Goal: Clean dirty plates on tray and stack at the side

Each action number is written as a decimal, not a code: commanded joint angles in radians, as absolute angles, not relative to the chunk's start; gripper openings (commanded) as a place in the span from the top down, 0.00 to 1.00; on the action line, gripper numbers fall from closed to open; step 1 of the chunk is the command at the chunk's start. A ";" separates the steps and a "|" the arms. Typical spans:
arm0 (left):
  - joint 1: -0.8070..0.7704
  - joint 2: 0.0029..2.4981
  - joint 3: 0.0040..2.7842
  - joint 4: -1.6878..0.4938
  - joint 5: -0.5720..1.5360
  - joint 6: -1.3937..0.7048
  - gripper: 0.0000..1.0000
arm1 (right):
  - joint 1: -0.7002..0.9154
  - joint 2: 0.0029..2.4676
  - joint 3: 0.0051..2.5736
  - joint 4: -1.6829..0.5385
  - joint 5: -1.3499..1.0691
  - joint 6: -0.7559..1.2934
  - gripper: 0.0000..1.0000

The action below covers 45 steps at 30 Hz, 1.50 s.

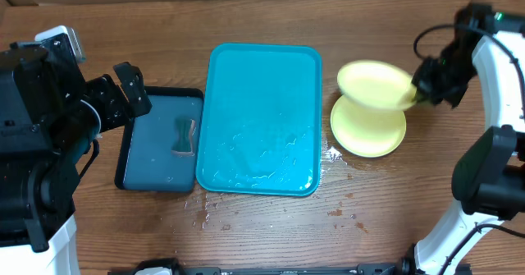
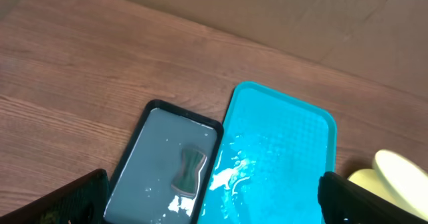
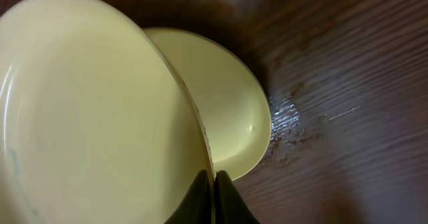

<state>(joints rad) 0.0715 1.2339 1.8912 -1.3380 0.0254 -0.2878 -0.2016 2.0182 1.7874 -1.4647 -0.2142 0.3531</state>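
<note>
Pinched the right hand (image 3: 214, 196) tight on the rim of the upper plate (image 3: 87, 117). Held that plate tilted, partly over the lower plate (image 3: 234, 110), itself flat on the wooden counter (image 1: 271, 234) just right of the tray (image 1: 262, 61). Noted water pooled on the tray's near half, droplets on the counter beside it. Hung the left hand (image 1: 131, 89) with fingers apart, gripping nothing, by the far left corner of the black tray (image 1: 152, 156), a small hourglass-shaped pad (image 1: 183, 137) inside.

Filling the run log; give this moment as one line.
right claw: shut on top plate | top plate: tilted over bottom plate | tray: wet | left claw: open
</note>
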 commanded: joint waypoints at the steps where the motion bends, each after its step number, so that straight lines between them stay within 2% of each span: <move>1: 0.065 1.243 1.892 -1.335 0.019 -0.284 0.00 | -0.196 2.005 1.642 -1.408 -0.295 0.307 0.96; 7: 0.065 1.272 1.892 -1.335 0.019 -0.284 0.00 | -0.161 2.005 1.516 -1.304 -0.246 0.345 0.96; 10: 0.065 1.295 1.892 -1.335 0.019 -0.284 0.00 | -0.164 1.997 1.521 -1.287 -0.170 0.397 0.77; 15: 0.065 1.327 1.892 -1.359 0.041 -0.284 0.00 | -0.165 1.908 1.537 -1.250 -0.138 0.385 0.75; 18: 0.065 1.345 1.892 -1.363 0.145 -0.239 0.00 | -0.146 1.791 1.540 -1.208 -0.127 0.364 0.75; 21: 0.065 1.358 1.892 -1.362 0.216 -0.178 0.00 | -0.113 1.700 1.540 -1.172 -0.139 0.313 0.79; 23: 0.064 1.360 1.892 -1.367 0.211 -0.177 0.00 | -0.078 1.648 1.540 -1.153 -0.185 0.248 0.85; 25: 0.064 1.358 1.892 -1.367 0.208 -0.160 0.00 | -0.027 1.593 1.540 -1.136 -0.226 0.193 0.83; 28: 0.065 1.348 1.893 -1.365 0.207 -0.141 0.00 | 0.075 1.514 1.540 -1.104 -0.268 0.100 0.74; 34: 0.065 1.253 1.909 -1.353 0.191 -0.017 0.00 | 0.253 1.332 1.540 -0.994 -0.227 0.044 0.67; 36: 0.065 1.197 1.909 -1.333 0.145 -0.014 0.00 | 0.283 1.266 1.540 -0.934 -0.180 0.044 0.60; 37: 0.065 1.174 1.909 -1.328 0.123 -0.014 0.00 | 0.291 1.235 1.540 -0.904 -0.166 0.044 0.51; 39: 0.065 1.137 1.908 -1.330 0.082 -0.014 0.00 | 0.294 1.190 1.540 -0.858 -0.166 0.044 0.00; 45: 0.065 1.094 1.908 -1.367 0.068 -0.015 0.00 | 0.294 1.138 1.540 -0.850 -0.166 0.045 0.00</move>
<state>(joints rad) 0.0715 1.0821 1.9041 -1.3552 0.0978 -0.0437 0.2905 1.1278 1.5276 -0.8394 -0.1864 0.0521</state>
